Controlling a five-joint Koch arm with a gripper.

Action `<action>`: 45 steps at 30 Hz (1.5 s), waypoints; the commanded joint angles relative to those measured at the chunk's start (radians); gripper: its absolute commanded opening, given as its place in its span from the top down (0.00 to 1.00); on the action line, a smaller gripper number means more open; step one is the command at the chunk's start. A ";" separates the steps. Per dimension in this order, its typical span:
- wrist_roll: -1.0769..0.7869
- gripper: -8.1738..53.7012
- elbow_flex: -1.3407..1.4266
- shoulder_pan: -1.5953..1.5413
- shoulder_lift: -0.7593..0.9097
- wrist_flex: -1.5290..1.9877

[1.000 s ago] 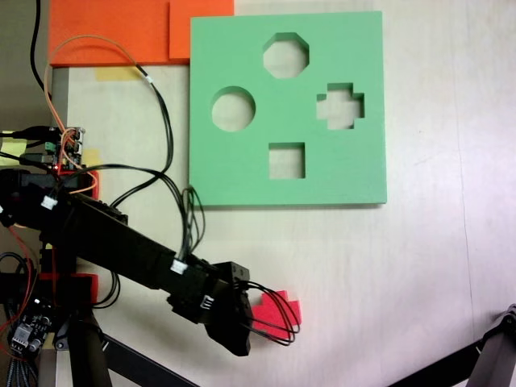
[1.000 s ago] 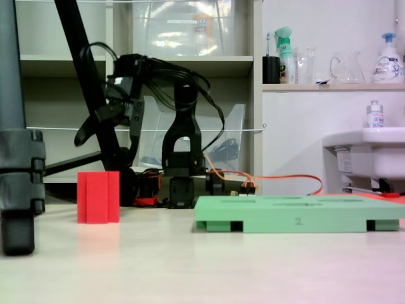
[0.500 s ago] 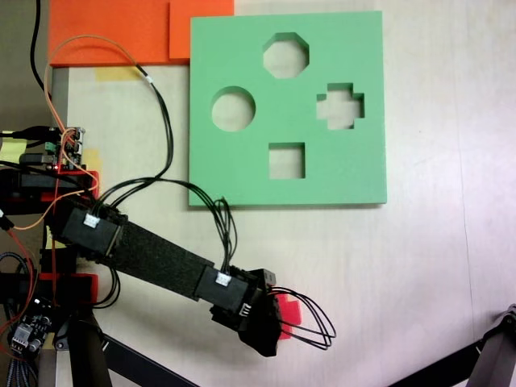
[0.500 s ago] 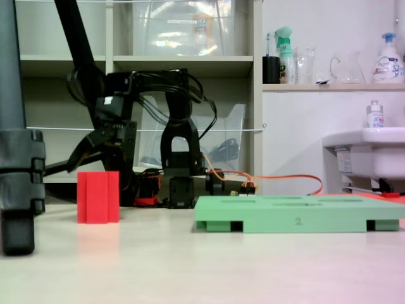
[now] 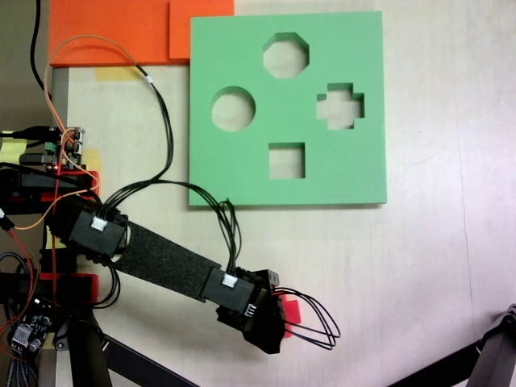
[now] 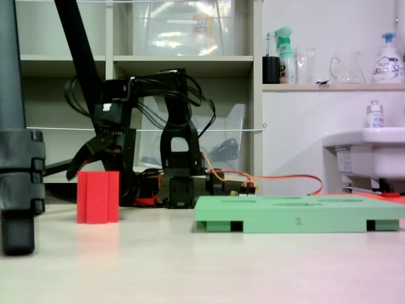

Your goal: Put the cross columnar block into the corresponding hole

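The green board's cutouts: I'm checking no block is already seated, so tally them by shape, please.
On the green board, all of them empty:
Octagonal cutout: 1
Round cutout: 1
Plus-shaped cutout: 1
Square cutout: 1
Total: 4

bare table (image 5: 419, 266) between block (image 6: 98, 197), board (image 5: 242, 169)
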 commanded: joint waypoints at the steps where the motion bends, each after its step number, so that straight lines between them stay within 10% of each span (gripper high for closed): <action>1: 0.017 0.35 -0.043 -0.009 -0.009 -0.038; 9: 0.057 0.57 0.000 0.040 -0.043 0.005; 37: 0.330 0.57 -0.169 -0.186 0.209 0.453; 45: 0.769 0.57 -0.239 -0.614 0.314 0.517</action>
